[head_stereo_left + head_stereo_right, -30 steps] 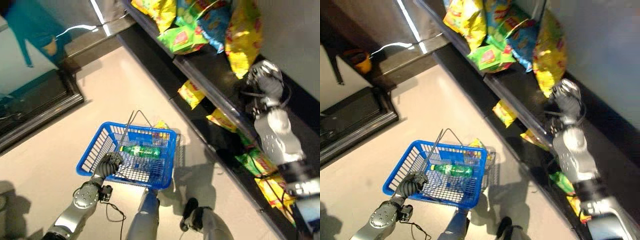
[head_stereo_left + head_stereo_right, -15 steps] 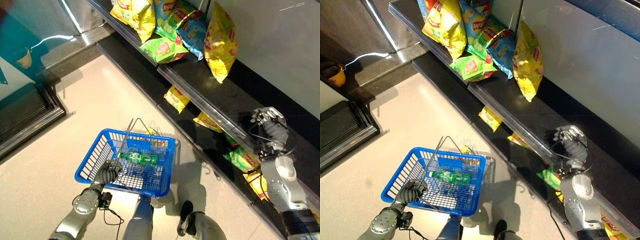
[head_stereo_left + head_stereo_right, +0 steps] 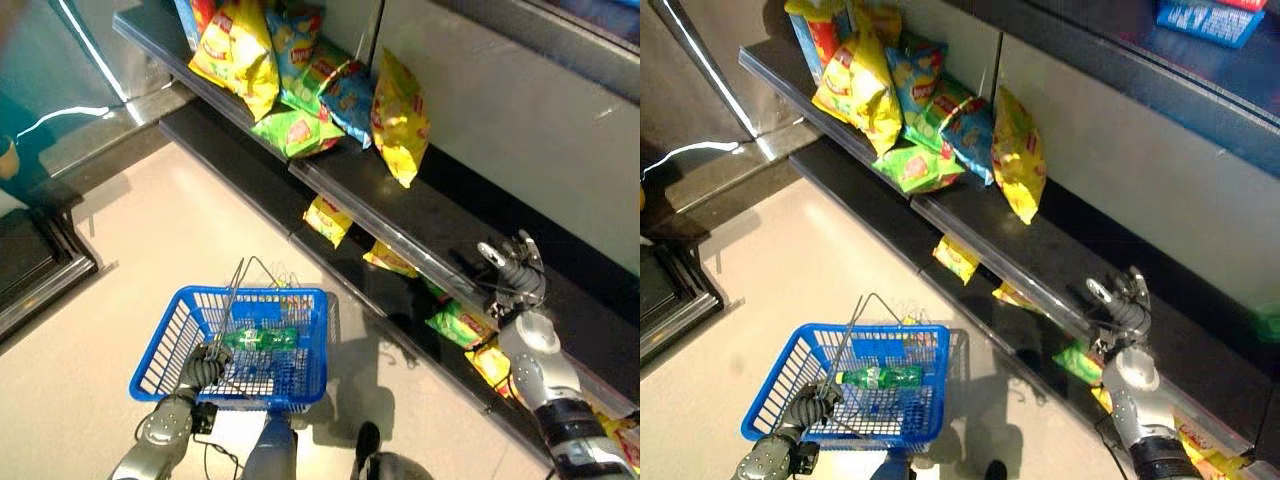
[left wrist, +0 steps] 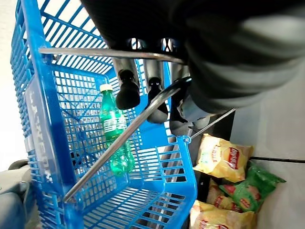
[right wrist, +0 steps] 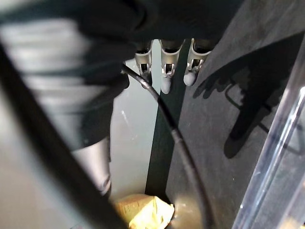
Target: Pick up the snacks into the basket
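The red logos on the yellow snack bags point(image 3: 236, 55) read "Lay's"; the raised lettering on the blue basket's rim point(image 4: 39, 125) stayed illegible.

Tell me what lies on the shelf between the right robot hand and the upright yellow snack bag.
In the left eye view, the dark shelf is bare between the open right robot hand and the yellow snack bag.

Two silver-grey arms, rounded metal joints. Left hand point(image 3: 203, 364): silver fingers point(image 4: 127, 81), dark rubbery tips, dark ribbed cover over back and wrist. Right hand point(image 3: 511, 272): same silver fingers, dark tips, dark wrist cover.
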Available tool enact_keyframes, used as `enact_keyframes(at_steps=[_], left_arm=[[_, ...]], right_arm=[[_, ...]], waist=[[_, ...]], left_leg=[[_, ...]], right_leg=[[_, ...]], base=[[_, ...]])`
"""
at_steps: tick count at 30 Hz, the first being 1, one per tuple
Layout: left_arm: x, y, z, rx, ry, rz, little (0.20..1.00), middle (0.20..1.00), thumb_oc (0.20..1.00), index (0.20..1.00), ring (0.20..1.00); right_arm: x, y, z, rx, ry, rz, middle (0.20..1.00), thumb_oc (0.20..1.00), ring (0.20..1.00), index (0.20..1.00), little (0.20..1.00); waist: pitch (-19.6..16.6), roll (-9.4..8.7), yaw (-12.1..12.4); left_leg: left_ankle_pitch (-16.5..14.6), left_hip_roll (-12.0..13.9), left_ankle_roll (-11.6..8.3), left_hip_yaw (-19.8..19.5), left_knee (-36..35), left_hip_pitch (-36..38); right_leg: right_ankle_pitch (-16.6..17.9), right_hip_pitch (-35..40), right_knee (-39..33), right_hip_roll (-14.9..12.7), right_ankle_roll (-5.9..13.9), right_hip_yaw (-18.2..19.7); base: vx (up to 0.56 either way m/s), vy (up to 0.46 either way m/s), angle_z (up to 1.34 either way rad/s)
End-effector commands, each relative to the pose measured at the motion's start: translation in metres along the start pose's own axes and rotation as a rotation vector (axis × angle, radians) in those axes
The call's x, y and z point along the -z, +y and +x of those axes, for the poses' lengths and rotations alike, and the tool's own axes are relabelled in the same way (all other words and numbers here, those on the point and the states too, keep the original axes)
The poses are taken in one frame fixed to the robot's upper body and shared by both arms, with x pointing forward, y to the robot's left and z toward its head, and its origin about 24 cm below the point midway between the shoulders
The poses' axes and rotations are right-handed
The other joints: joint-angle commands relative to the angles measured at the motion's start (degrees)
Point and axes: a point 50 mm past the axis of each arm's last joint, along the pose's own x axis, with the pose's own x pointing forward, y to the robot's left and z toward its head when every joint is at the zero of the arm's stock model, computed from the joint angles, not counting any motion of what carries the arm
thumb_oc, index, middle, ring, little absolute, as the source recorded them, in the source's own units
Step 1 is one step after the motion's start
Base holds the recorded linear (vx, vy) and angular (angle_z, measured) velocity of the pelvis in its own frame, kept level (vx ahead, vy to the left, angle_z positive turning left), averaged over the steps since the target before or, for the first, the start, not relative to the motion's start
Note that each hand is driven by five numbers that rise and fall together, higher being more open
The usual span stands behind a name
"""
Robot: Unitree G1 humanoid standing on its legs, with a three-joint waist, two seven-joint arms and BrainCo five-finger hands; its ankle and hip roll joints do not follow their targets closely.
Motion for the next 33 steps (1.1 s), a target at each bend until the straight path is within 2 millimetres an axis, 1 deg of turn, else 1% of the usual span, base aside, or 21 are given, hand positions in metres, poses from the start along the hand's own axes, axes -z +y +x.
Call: enact_keyframes(at_steps=[1,2,3,5,6,7,8,9,10,11,12,13,14,15,16,17,19,22,25,29,33], left_arm=[[-0.047,0.012,-0.002,0.002,-0.247,0.013,0.200,0.200,0.200,0.200,0.200],[-0.047,0.012,-0.002,0.002,-0.247,0.013,0.200,0.200,0.200,0.200,0.200],[-0.049,0.013,-0.001,0.015,-0.254,0.042,0.200,0.200,0.200,0.200,0.200],[-0.055,0.014,0.002,0.005,-0.274,0.020,0.200,0.200,0.200,0.200,0.200],[-0.056,0.014,0.004,-0.001,-0.273,0.000,0.200,0.200,0.200,0.200,0.200],[-0.059,0.014,0.006,-0.002,-0.281,-0.007,0.200,0.200,0.200,0.200,0.200],[-0.058,0.014,0.006,-0.001,-0.281,-0.007,0.200,0.200,0.200,0.200,0.200],[-0.061,0.012,0.007,-0.002,-0.292,-0.023,0.200,0.200,0.200,0.200,0.200],[-0.062,0.010,0.007,0.001,-0.295,-0.033,0.200,0.200,0.200,0.200,0.200],[-0.065,0.008,0.009,0.005,-0.304,-0.039,0.200,0.200,0.200,0.200,0.200],[-0.070,0.003,0.010,0.014,-0.324,-0.056,0.200,0.200,0.200,0.200,0.200],[-0.069,0.002,0.010,0.012,-0.319,-0.063,0.200,0.200,0.200,0.200,0.200],[-0.070,0.001,0.009,0.016,-0.329,-0.059,0.200,0.200,0.200,0.200,0.200],[-0.070,0.000,0.008,0.012,-0.332,-0.084,0.200,0.200,0.200,0.200,0.200],[-0.071,-0.006,0.008,0.027,-0.335,-0.110,0.200,0.200,0.200,0.200,0.200],[-0.074,-0.014,0.010,0.047,-0.339,-0.138,0.200,0.200,0.200,0.200,0.200],[-0.084,-0.018,0.010,0.071,-0.378,-0.121,0.200,0.200,0.200,0.200,0.200],[-0.091,-0.017,0.008,0.063,-0.403,-0.132,0.200,0.200,0.200,0.200,0.200],[-0.103,-0.013,0.005,0.060,-0.457,-0.126,0.200,0.200,0.200,0.200,0.200],[-0.119,-0.004,0.003,0.039,-0.528,-0.124,0.200,0.200,0.200,0.200,0.200],[-0.127,0.006,-0.002,0.010,-0.568,-0.147,0.200,0.200,0.200,0.200,0.200]], right_arm=[[-0.006,-0.007,0.005,-0.014,-0.020,0.000,1.000,1.000,1.000,1.000,1.000],[-0.006,-0.007,0.005,-0.015,-0.020,0.000,1.000,1.000,1.000,1.000,1.000],[-0.006,-0.015,0.006,0.001,-0.020,-0.005,1.000,1.000,1.000,1.000,1.000],[-0.008,-0.019,0.007,0.021,-0.021,0.006,1.000,1.000,1.000,1.000,1.000],[-0.008,-0.022,0.006,0.026,-0.021,-0.008,1.000,1.000,1.000,1.000,1.000],[-0.008,-0.026,0.004,0.035,-0.021,-0.025,1.000,1.000,1.000,1.000,1.000],[-0.008,-0.027,0.004,0.036,-0.020,-0.026,1.000,1.000,1.000,1.000,1.000],[-0.009,-0.037,0.002,0.079,-0.032,-0.050,1.000,1.000,1.000,1.000,1.000],[-0.011,-0.041,0.001,0.096,-0.042,-0.067,1.000,1.000,1.000,1.000,1.000],[-0.010,-0.046,-0.003,0.116,-0.049,-0.070,1.000,1.000,1.000,1.000,1.000],[-0.008,-0.050,-0.005,0.133,-0.047,-0.070,1.000,1.000,1.000,1.000,1.000],[-0.011,-0.049,-0.005,0.125,-0.056,-0.087,1.000,1.000,1.000,1.000,1.000],[-0.012,-0.050,-0.005,0.128,-0.062,-0.089,1.000,1.000,1.000,1.000,1.000],[-0.011,-0.056,-0.006,0.153,-0.060,-0.110,1.000,1.000,1.000,1.000,1.000],[-0.016,-0.057,-0.003,0.166,-0.075,-0.123,1.000,1.000,1.000,1.000,1.000],[-0.020,-0.061,0.000,0.197,-0.088,-0.123,1.000,1.000,1.000,1.000,1.000],[-0.028,-0.066,0.008,0.242,-0.107,-0.089,1.000,1.000,1.000,1.000,1.000],[-0.043,-0.055,0.020,0.238,-0.151,-0.111,1.000,1.000,1.000,1.000,1.000],[-0.068,-0.057,0.035,0.253,-0.198,-0.200,1.000,1.000,1.000,1.000,1.000],[-0.117,-0.061,0.053,0.306,-0.310,-0.272,1.000,1.000,1.000,1.000,1.000],[-0.151,-0.056,0.064,0.341,-0.375,-0.274,1.000,1.000,1.000,1.000,1.000]], waist=[[-3.5,2.12,-1.3],[-3.4,1.98,-1.1],[-3.4,3.46,-2.4],[-3.5,3.53,-3.5],[-3.3,3.95,-4.8],[-3.4,3.78,-5.5],[-3.3,4.16,-5.6],[-3.7,4.35,-6.6],[-3.8,4.19,-6.5],[-4.0,3.72,-6.3],[-4.0,3.78,-6.8],[-4.3,3.79,-7.0],[-4.7,4.59,-7.4],[-4.8,5.05,-7.4],[-4.3,4.94,-7.2],[-3.6,5.34,-7.5],[-3.0,6.17,-7.4],[-2.8,7.13,-6.9],[-0.6,7.48,-6.4],[3.2,7.04,-6.6],[5.0,7.03,-6.0]], left_leg=[[-9.6,-3.0,3.85,-3.8,1.6,8.5],[-9.6,-3.1,3.85,-3.7,1.5,8.7],[-10.0,-3.0,4.50,-5.0,-1.7,12.0],[-11.1,-4.1,4.12,-5.7,-2.8,14.3],[-12.4,-4.4,3.76,-7.5,-2.9,16.0],[-13.0,-4.9,3.37,-8.8,-3.0,16.6],[-13.2,-4.6,3.37,-9.0,-3.0,16.9],[-14.8,-5.0,2.93,-12.6,-2.2,18.0],[-15.3,-5.2,2.65,-13.7,-1.6,18.3],[-15.7,-5.4,2.00,-14.9,-0.1,18.2],[-16.7,-5.2,1.69,-15.3,1.1,18.3],[-16.5,-5.2,1.06,-15.1,2.0,17.8],[-16.5,-4.0,0.22,-15.0,3.8,17.7],[-15.0,-2.7,-1.07,-14.3,5.6,16.8],[-13.5,-2.4,-1.94,-13.8,6.7,15.6],[-11.9,-1.7,-2.52,-12.4,8.0,13.6],[-9.6,-1.2,-3.05,-9.9,7.3,10.6],[-9.7,0.2,-3.10,-7.6,3.8,10.4],[-10.7,1.3,-3.33,-7.1,3.9,9.6],[-13.6,0.9,-3.45,-5.8,11.2,4.2],[-15.5,1.1,-3.58,-5.0,15.4,0.9]], right_leg=[[19.6,-6.1,13.7,-1.8,4.87,5.0],[19.4,-6.3,14.2,-2.0,4.87,5.3],[16.3,-11.2,15.2,0.2,3.92,6.5],[15.2,-13.9,5.8,-0.4,3.72,6.2],[15.3,-13.3,-3.6,-0.3,4.12,6.8],[15.7,-14.3,-8.4,-0.5,4.58,9.1],[16.0,-13.5,-9.3,-0.2,4.58,8.6],[17.7,-14.7,-13.6,0.0,6.20,13.5],[17.9,-14.6,-12.7,0.3,6.54,13.2],[17.2,-13.7,-12.0,-0.2,5.98,12.6],[17.3,-13.5,-10.3,0.0,5.70,12.8],[17.4,-14.2,-9.2,-0.4,5.62,11.3],[16.1,-14.4,-7.4,0.6,5.15,11.2],[14.5,-14.2,-5.3,0.9,4.50,9.7],[14.4,-13.8,-5.5,0.4,4.24,8.3],[14.3,-13.2,-5.8,0.1,4.01,6.6],[13.6,-13.3,-6.3,0.2,3.87,4.9],[12.5,-16.2,-4.7,1.1,3.47,3.9],[10.4,-19.8,0.3,1.4,2.92,3.6],[7.8,-23.6,6.1,0.8,1.78,5.1],[6.3,-27.2,10.1,0.5,1.05,6.1]], base=[[0.12,0.209,0.11],[0.25,0.263,0.23],[0.30,0.170,0.29],[0.42,0.068,0.32],[0.42,-0.103,0.16],[0.32,-0.090,0.34],[0.41,-0.162,0.61],[0.36,-0.178,0.83],[0.42,-0.291,0.98],[0.24,-0.320,1.03],[0.20,-0.314,1.40],[0.25,-0.334,1.28],[0.28,-0.342,1.48],[0.24,-0.342,1.20],[0.14,-0.325,1.19],[0.03,-0.242,1.02],[0.00,-0.202,0.63],[0.04,-0.124,0.06],[0.02,-0.121,0.11],[-0.03,-0.085,0.09],[0.01,-0.054,-0.04]])
